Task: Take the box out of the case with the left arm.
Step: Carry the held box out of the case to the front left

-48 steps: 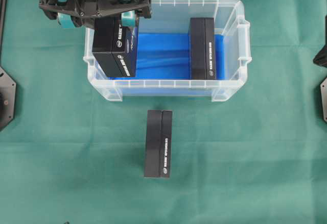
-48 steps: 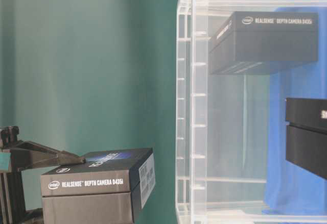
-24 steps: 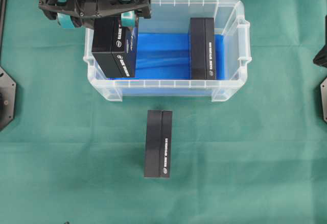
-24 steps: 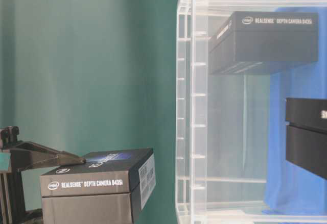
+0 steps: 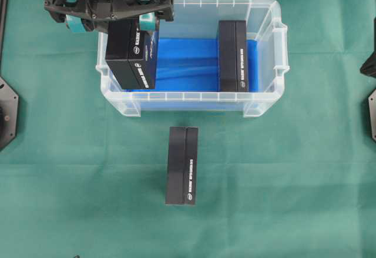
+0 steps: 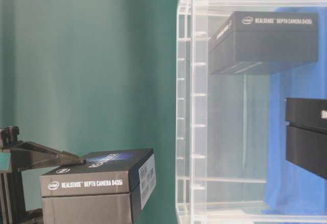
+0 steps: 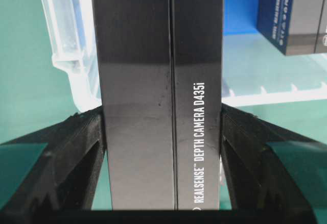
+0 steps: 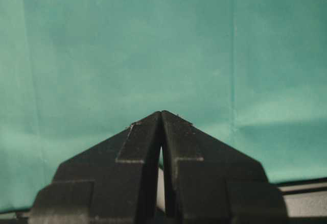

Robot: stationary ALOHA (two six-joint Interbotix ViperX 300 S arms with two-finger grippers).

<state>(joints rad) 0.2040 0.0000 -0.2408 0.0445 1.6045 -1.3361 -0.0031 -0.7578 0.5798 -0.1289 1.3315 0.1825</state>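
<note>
My left gripper (image 5: 130, 27), lattice-framed with teal pads, is shut on a black box (image 5: 132, 53) at the case's left end. The box hangs over the left rim, clear of the blue floor. In the left wrist view the box (image 7: 161, 81) fills the gap between both fingers (image 7: 84, 147), its white "RealSense" lettering on the side. In the table-level view the held box (image 6: 97, 185) sits outside the clear wall (image 6: 191, 106). The case (image 5: 267, 40) is a clear tub with a blue floor sheet (image 5: 188, 58). My right gripper (image 8: 161, 114) is shut and holds nothing, over green cloth.
A second black box (image 5: 233, 56) stands on edge inside the case at its right end. A third black box (image 5: 181, 165) lies on the green cloth (image 5: 294, 181) in front of the case. Black mounts (image 5: 6, 111) sit at the left and right table edges.
</note>
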